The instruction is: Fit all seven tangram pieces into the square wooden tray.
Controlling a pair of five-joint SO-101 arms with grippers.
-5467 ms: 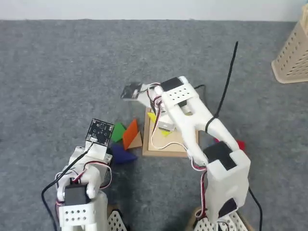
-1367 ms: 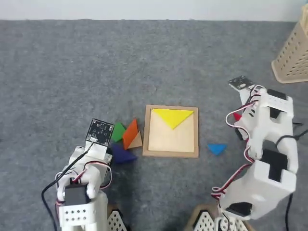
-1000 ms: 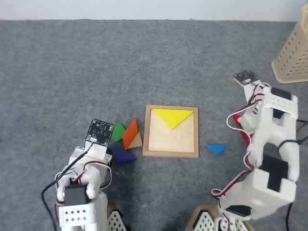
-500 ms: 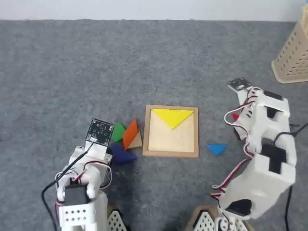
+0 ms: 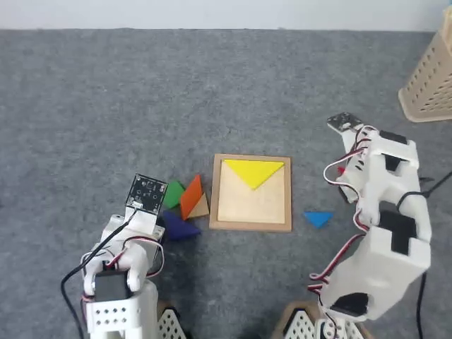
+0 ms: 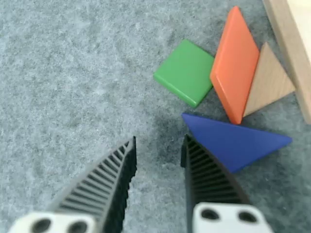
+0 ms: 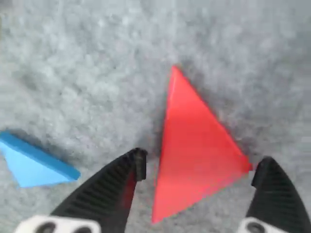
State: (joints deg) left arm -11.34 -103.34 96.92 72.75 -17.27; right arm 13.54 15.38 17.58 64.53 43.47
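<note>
In the high view, the square wooden tray (image 5: 252, 225) is seen with a yellow triangle (image 5: 253, 171) laid along its far edge. In the left wrist view, the left gripper (image 6: 159, 142) is held open and empty beside the dark blue triangle (image 6: 238, 143), near the green square (image 6: 184, 72). In the right wrist view, the right gripper (image 7: 201, 159) is spread open on either side of the red triangle (image 7: 194, 141), with the light blue triangle (image 7: 34, 162) lying apart.

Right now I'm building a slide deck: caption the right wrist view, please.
Right gripper open around the red triangle on grey carpet, light blue triangle nearby.
</note>
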